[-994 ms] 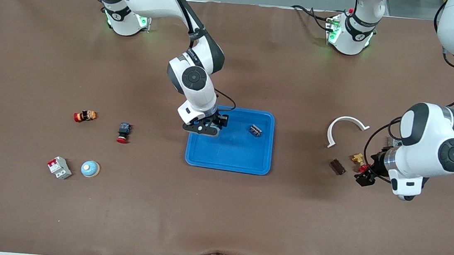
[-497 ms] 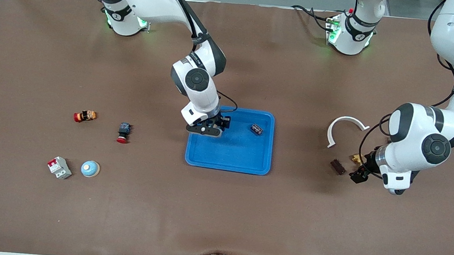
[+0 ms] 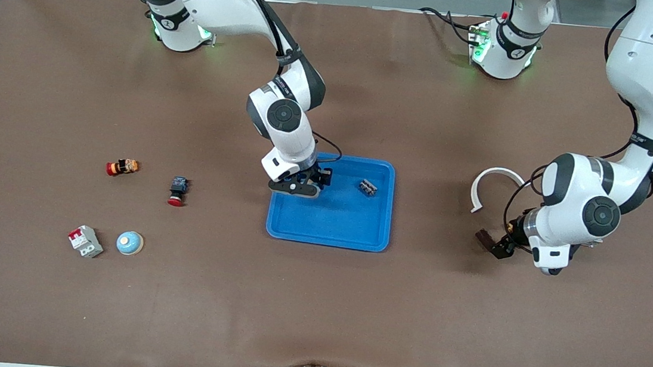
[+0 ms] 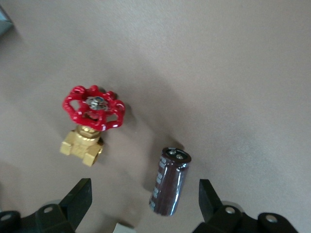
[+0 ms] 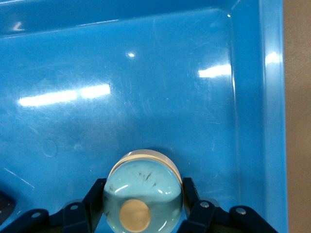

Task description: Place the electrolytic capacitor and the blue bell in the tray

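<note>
Front view: the tray (image 3: 334, 223) lies mid-table. The right gripper (image 3: 297, 185) is low over the tray's corner toward the right arm's end, on the edge farther from the camera; from here I cannot tell what it holds. A small dark part (image 3: 367, 187) lies in the tray near its rim toward the left arm's end. The left gripper (image 3: 499, 247) is low over the table well toward the left arm's end, right at the capacitor (image 3: 483, 239). A white curved strip (image 3: 493, 180) lies farther from the camera than the capacitor. Toward the right arm's end lie an orange-and-red part (image 3: 122, 167), a red-capped button (image 3: 177, 191), a breaker (image 3: 85, 241) and, just beside the breaker, a second bell (image 3: 129, 242).

Left wrist view: the left gripper (image 4: 144, 189) has its jaws spread wide and holds nothing. The capacitor (image 4: 170, 187), dark brown and glossy, lies on its side on the bare table between the fingers (image 4: 80, 196), nearer one than the other. A brass valve (image 4: 92, 111) with a red handwheel stands near it.

Right wrist view: the right gripper (image 5: 143, 196) is clamped on the bell (image 5: 143, 182), a pale blue dome with a tan button, one finger on each side. The bell is over the tray (image 5: 146, 73) floor, near a corner of the rim.
</note>
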You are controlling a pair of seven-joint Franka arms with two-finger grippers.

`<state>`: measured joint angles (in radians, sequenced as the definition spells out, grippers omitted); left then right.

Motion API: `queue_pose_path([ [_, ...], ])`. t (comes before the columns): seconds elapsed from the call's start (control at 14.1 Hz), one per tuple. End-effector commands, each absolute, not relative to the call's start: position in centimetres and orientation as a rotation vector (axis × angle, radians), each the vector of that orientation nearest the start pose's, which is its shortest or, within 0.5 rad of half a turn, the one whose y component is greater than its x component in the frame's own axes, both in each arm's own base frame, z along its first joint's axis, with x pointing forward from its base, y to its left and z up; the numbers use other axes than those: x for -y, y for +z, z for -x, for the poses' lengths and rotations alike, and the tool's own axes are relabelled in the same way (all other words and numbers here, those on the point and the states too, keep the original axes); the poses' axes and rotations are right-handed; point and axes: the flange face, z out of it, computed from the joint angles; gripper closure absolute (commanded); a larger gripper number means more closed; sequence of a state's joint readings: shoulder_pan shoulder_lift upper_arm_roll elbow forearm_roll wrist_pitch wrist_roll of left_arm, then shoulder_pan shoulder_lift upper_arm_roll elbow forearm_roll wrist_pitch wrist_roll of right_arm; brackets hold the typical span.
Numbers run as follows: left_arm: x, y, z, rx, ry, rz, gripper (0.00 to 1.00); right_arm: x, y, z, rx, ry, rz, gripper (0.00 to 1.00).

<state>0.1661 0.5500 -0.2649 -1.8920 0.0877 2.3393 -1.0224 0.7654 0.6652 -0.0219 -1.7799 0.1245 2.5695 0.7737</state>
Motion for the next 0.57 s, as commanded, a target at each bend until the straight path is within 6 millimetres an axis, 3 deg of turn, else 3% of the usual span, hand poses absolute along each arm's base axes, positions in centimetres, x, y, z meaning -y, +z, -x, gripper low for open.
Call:
queue_pose_path([
  [0.0,6.1,20.9,-62.2,1.368,0.16,2.857,0.16,-45.6,19.4,-49.3,-0.199,-0.096,3.002,0.51],
  [0.14,6.7,20.5,-62.3,1.366,0.144,2.874,0.17,-45.7,19.4,-49.3,-0.202,-0.097,3.0,0.41],
  [0.21,7.1,20.1,-62.3,1.365,0.141,2.886,0.17,-45.7,19.4,-49.3,-0.203,-0.097,3.0,0.32],
  [0.35,7.2,19.2,-62.2,1.363,0.151,2.889,0.19,-45.8,19.7,-49.3,-0.216,-0.101,2.996,0.01],
  [0.5,7.3,18.6,-62.1,1.355,0.16,2.892,0.33,-46.0,19.7,-49.2,-0.211,-0.102,2.997,0.0],
])
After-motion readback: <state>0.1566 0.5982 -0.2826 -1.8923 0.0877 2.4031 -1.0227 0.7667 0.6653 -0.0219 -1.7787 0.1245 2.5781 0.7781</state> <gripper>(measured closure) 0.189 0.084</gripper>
